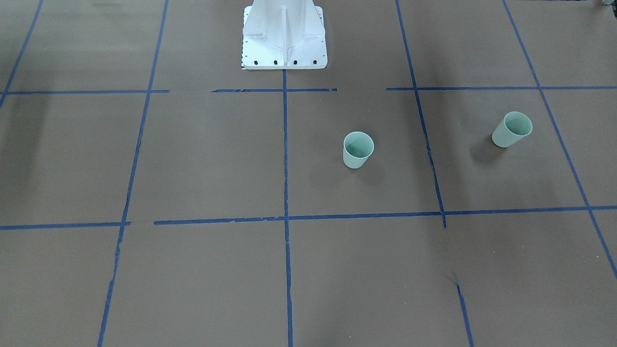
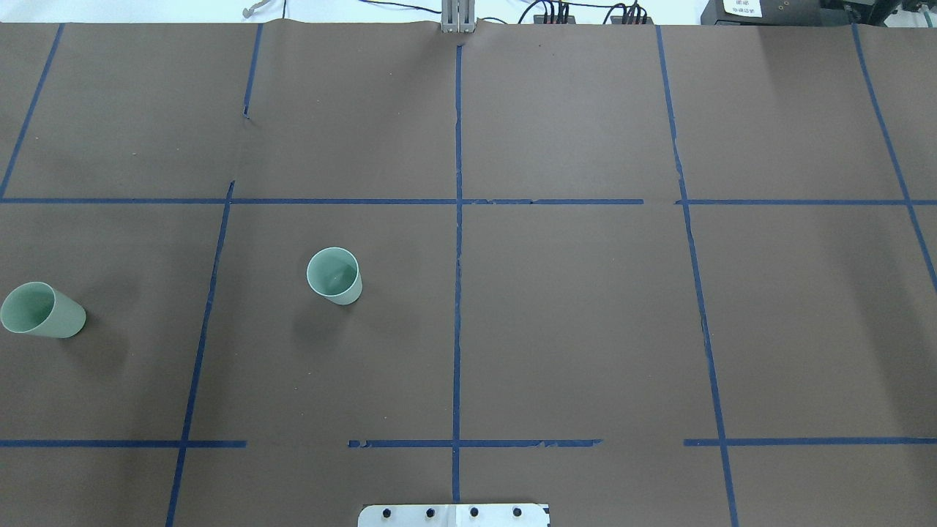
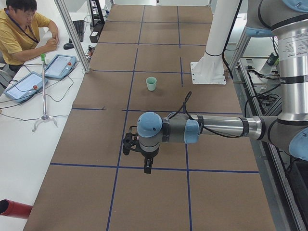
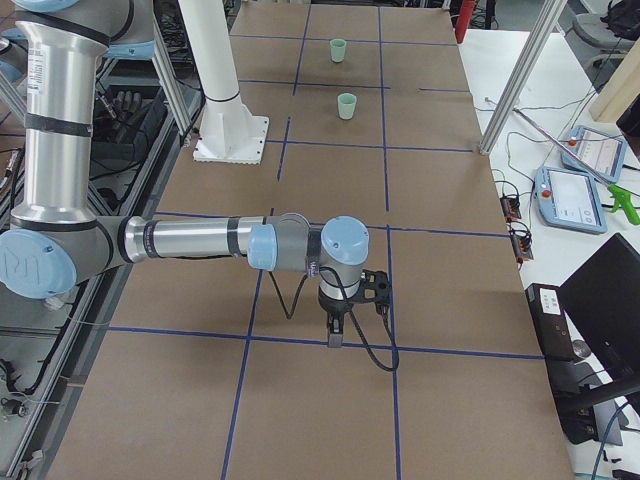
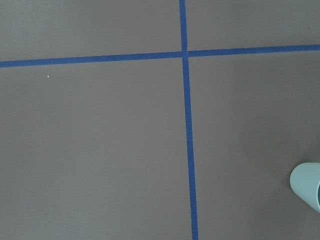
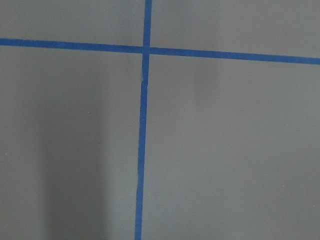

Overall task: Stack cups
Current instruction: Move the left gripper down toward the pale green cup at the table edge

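Two pale mint-green cups stand upright and apart on the brown table. One cup (image 1: 358, 150) (image 2: 334, 275) (image 3: 151, 83) (image 4: 347, 105) is near the middle. The other cup (image 1: 511, 129) (image 2: 42, 310) (image 4: 338, 50) is far out on my left side. Its edge shows at the lower right of the left wrist view (image 5: 307, 186). My left gripper (image 3: 147, 167) hangs over the table and points down. It shows only in the exterior left view, so I cannot tell if it is open. My right gripper (image 4: 333, 338) hangs far from both cups, its state unclear.
Blue tape lines (image 2: 458, 219) divide the table into squares. The white robot pedestal (image 1: 284, 38) stands at the robot's edge. An operator (image 3: 21, 29) sits at a side table with tablets (image 3: 60, 66). Metal frame posts (image 3: 72, 33) (image 4: 515, 75) stand along the operators' side.
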`<state>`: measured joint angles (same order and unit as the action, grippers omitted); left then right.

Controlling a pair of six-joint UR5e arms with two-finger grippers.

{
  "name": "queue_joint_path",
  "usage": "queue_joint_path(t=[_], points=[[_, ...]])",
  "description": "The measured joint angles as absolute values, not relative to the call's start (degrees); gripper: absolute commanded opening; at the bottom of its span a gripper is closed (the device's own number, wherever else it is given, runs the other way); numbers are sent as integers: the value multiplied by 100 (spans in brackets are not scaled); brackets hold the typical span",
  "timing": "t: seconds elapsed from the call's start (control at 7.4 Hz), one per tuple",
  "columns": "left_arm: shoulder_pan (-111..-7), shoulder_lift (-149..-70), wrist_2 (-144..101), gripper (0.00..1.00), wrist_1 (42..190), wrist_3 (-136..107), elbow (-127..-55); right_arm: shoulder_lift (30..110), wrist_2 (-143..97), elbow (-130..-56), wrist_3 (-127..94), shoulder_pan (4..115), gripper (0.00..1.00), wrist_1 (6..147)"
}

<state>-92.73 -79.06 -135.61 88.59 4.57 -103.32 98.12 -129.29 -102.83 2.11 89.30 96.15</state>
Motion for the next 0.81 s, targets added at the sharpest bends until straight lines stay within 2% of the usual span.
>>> queue_joint_path(t=[0.81], points=[[-9075, -8108, -13573, 100, 8914, 437, -10379, 9811, -12929, -10283, 211, 8931, 100, 9615]])
